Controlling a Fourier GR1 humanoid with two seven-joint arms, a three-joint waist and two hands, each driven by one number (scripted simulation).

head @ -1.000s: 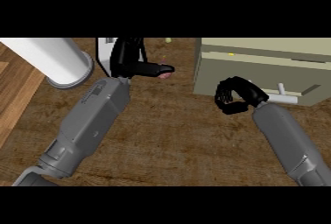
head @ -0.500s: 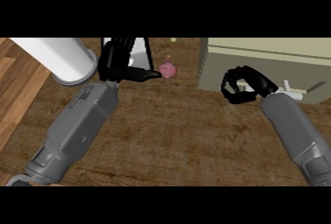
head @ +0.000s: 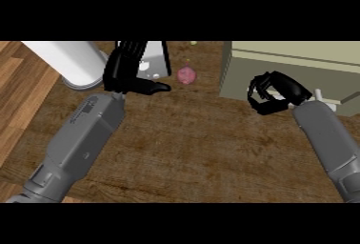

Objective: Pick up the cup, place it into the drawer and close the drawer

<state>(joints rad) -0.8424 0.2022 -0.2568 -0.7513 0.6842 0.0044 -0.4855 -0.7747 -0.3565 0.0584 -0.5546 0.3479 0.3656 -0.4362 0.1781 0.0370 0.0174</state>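
Place: a kitchen, seen steeply from above.
Surface: a dark wood-grain desk (head: 197, 143) fills most of the view, like a countertop.
Edge: paler wooden planks (head: 25, 90) run along the left side.
Storage: a pale greenish drawer unit (head: 295, 66) stands at the upper right, with a small light handle (head: 325, 97) showing.
Other fittings: a white cylinder (head: 70, 59) on a grey base sits at the upper left.
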